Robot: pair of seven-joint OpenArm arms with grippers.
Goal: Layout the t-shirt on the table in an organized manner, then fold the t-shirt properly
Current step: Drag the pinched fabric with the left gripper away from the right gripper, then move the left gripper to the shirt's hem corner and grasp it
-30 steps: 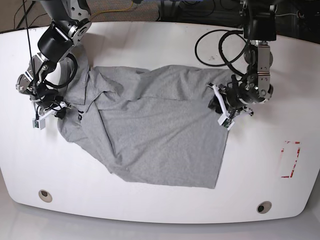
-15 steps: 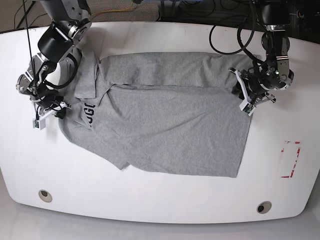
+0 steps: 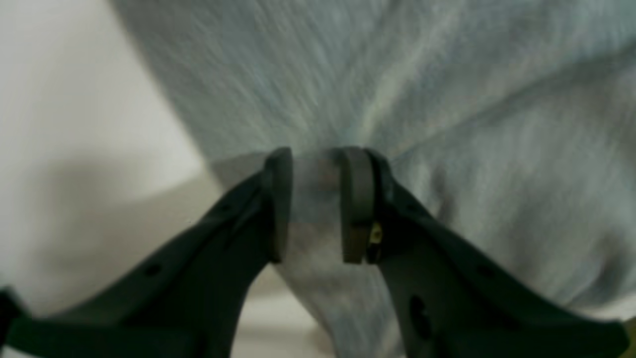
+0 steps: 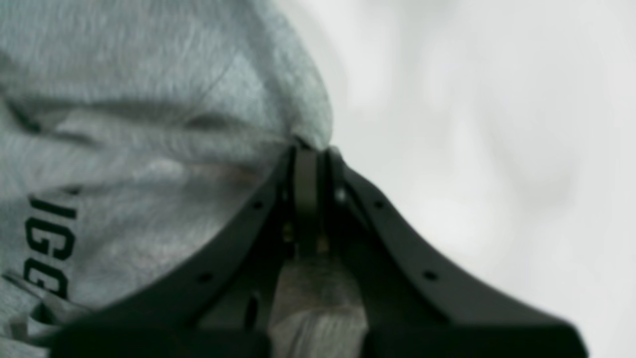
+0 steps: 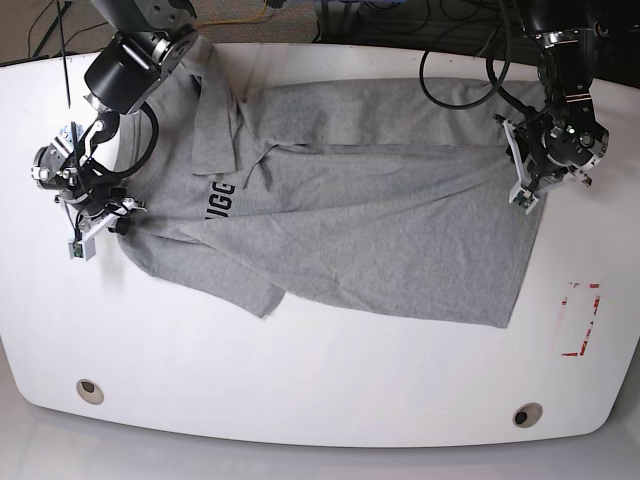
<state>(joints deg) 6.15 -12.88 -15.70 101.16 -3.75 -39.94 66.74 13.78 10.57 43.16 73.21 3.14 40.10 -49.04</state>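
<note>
The heather-grey t-shirt [image 5: 370, 240] lies stretched wide across the white table [image 5: 320, 390], with black lettering [image 5: 221, 196] showing near its left end. At the shirt's right edge, my left gripper [image 5: 524, 182] is part open, with the fabric between its fingers. In the left wrist view a fold of the t-shirt [image 3: 447, 99] sits in my left gripper [image 3: 316, 164]. My right gripper [image 5: 120, 222] is shut on the shirt's left edge. The right wrist view shows my right gripper [image 4: 310, 149] clamped on a bunched bit of the t-shirt [image 4: 149, 74], beside the lettering [image 4: 47, 243].
Two round grommet holes [image 5: 90, 390] [image 5: 527, 414] sit near the table's front edge. A red tape mark [image 5: 581, 318] is at the right. Black cables [image 5: 455, 75] loop above the table's back edge near the left arm.
My left gripper has moved right and back with the shirt's edge, pulling the fabric out wider and flatter. The lettering has come into view. My right gripper has stayed about where it was.
</note>
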